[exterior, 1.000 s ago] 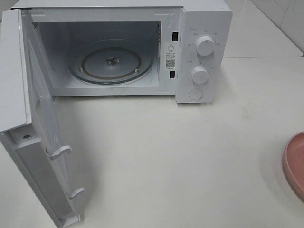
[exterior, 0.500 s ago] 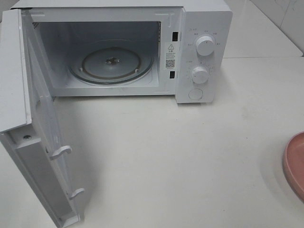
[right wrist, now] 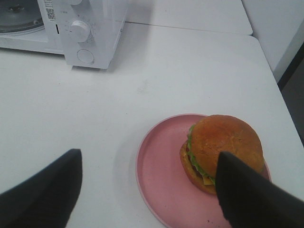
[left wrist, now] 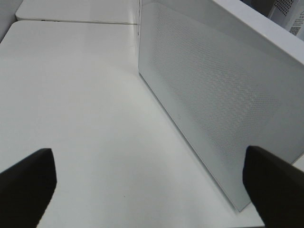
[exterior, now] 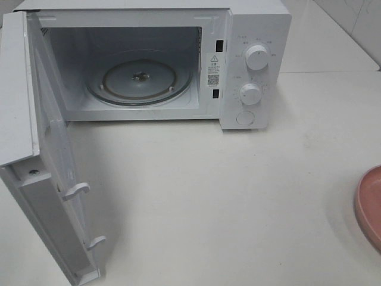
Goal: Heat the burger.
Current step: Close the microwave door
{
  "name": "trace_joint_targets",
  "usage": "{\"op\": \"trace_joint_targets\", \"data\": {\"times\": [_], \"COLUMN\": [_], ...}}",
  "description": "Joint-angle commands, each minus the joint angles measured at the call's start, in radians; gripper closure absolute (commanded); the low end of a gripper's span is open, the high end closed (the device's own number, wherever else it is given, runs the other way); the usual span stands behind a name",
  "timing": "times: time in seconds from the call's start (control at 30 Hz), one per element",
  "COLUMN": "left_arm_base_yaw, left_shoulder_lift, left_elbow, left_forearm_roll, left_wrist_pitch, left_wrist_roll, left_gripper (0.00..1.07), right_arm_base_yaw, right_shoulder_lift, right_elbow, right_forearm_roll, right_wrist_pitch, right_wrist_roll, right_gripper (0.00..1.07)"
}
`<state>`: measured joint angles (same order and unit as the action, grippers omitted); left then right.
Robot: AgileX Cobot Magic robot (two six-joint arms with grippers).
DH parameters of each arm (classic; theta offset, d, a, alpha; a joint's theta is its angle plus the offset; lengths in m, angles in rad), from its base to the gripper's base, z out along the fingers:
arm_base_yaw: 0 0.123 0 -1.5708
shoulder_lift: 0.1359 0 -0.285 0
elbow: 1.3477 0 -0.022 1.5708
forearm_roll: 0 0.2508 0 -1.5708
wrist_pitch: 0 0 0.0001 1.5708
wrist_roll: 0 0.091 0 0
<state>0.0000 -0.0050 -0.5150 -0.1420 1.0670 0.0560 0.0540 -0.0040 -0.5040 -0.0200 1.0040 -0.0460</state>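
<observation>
Bench (exterior: 226,202), white and broad, carries everything. Next in size is the white microwave (exterior: 256,36) at the far side of the high view, its door (exterior: 47,196) swung fully open toward the camera on the left, two latch hooks showing on the door's edge. Inside sits the round glass turntable (exterior: 140,77), bare. Two white knobs, an upper knob (exterior: 257,57) and a lower knob (exterior: 250,94), stand on the control panel above a round button (exterior: 245,118).

Well apart from the microwave, at the right edge of the high view, a pink plate (exterior: 370,205) is cut off by the frame. The right wrist view shows the burger (right wrist: 223,149) lying on that plate, set toward one side of it.

The right hand (right wrist: 149,190) hovers above the plate with its fingers spread wide, gripping nothing. The left hand (left wrist: 149,187) has its fingers fully apart beside the outer face of the open door, holding nothing.
</observation>
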Motion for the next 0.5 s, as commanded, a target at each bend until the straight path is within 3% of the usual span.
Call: {"op": "trace_joint_targets", "data": {"times": [0.03, 0.5], "left_arm_base_yaw": [0.002, 0.002], "left_shoulder_lift": [-0.017, -0.017], "left_elbow": [-0.001, -0.001], "left_forearm_roll": [-0.002, -0.002], "left_wrist_pitch": [0.003, 0.003], "left_wrist_roll": [0.0, 0.0], "left_gripper": [0.07, 0.07], "right_arm_base_yaw": [-0.007, -0.007], "right_shoulder_lift": [-0.027, -0.027], "right_elbow": [0.003, 0.003], "right_forearm_roll": [0.0, 0.0], "right_wrist_pitch": [-0.01, -0.01], "right_wrist_roll": [-0.008, -0.008], "right_gripper": [0.31, 0.31]}}
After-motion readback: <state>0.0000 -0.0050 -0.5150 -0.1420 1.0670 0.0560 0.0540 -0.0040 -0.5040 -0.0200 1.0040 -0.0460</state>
